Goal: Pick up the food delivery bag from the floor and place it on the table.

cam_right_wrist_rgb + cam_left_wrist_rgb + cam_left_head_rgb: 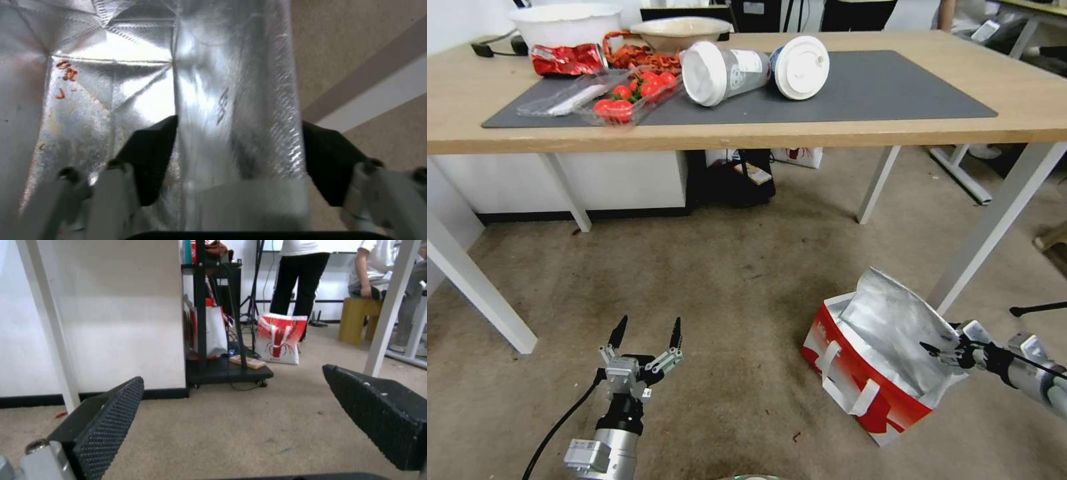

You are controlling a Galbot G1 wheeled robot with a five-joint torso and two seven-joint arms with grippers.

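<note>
The food delivery bag (860, 373) stands on the floor (727, 280) at the right, beside a white table leg, its silver foil lining (111, 100) open to the top. My right gripper (942, 351) is at the bag's near right rim. In the right wrist view this gripper (240, 123) is open, its black fingers (151, 156) straddling an upright foil wall. My left gripper (647, 333) hangs open low over bare carpet at the left, nothing between its fingers (106, 426). The table (1027, 93) with its dark grey mat (860, 87) spans the back.
Two lidded cups (727, 72) lie tipped on the mat beside a clear tray of tomatoes (634, 93), a red packet and two bowls. White table legs (987, 227) flank the bag. A black cart (213, 340) and another red-white bag (280, 338) stand beyond the table.
</note>
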